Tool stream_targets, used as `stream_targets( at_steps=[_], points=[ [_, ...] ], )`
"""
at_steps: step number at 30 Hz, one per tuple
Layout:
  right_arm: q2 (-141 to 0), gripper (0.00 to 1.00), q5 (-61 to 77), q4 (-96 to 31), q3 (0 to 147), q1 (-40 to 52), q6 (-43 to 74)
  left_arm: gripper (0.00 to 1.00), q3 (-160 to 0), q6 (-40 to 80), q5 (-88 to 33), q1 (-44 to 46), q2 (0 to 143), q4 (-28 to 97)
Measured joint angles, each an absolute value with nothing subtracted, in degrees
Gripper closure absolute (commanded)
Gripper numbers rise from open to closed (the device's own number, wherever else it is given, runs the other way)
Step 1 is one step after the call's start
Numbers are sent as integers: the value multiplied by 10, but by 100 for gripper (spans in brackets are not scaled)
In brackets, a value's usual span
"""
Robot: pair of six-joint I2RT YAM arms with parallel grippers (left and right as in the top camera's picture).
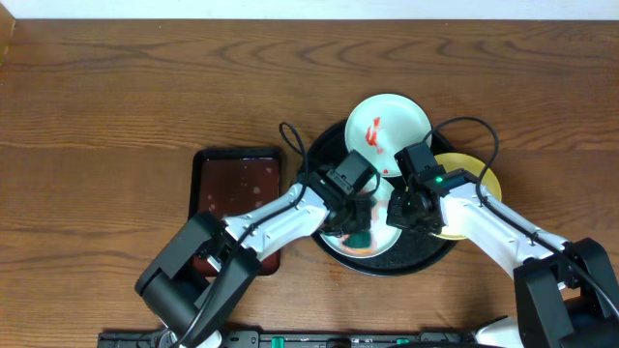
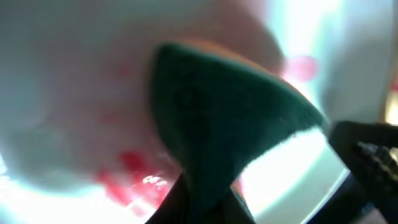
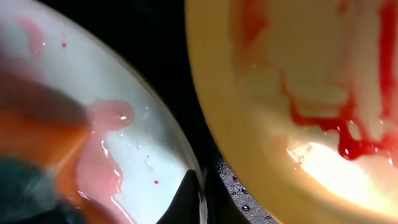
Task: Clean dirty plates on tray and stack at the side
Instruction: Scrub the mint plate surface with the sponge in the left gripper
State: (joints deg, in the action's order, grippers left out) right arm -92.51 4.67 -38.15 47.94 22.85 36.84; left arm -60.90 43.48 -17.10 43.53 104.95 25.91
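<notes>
At 9 o'clock on the wooden worktop [image 1: 116,87] lay a small red-brown tray [image 1: 242,179], just clear of the big black tray [image 1: 426,253] that sat right of centre. The left arm reached over that small tray towards 2 o'clock, and the left gripper [image 1: 354,220] hung low over the black tray's 7 o'clock part. Its jaws were closed on a green sponge [image 2: 230,124], which was pressed flat onto the near plate [image 3: 155,143]. That pale plate was wet, with pink and red smears around the sponge. At the tray's 12 o'clock a second pale plate [image 1: 392,121], streaked with red, lay over the rim. The right gripper [image 1: 401,215] stood just right of the near plate, at its 3 o'clock edge. Its jaws were drawn tight together, with a dark fingertip [image 3: 188,200] against the plate's rim; whether the rim was pinched could not be told. At the tray's 3 o'clock the yellow plate [image 3: 267,93] rested partly over the rim, carrying runs of red sauce, apart from the near plate with bare black tray between them.
</notes>
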Motion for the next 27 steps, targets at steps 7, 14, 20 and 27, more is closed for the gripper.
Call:
stream_targets(
  at_steps=[7, 14, 20, 27],
  points=[
    [-925, 99, 57, -383, 479, 229, 369, 93, -664, 407, -67, 390, 1062, 387],
    [-925, 99, 67, -384, 479, 229, 369, 92, -671, 385, -46, 391, 1068, 381],
    [-925, 99, 42, -385, 480, 228, 367, 92, -670, 374, -122, 390, 1083, 293],
    [-925, 99, 1, -388, 482, 227, 346, 92, -670, 362, -189, 399, 1101, 212]
  ],
)
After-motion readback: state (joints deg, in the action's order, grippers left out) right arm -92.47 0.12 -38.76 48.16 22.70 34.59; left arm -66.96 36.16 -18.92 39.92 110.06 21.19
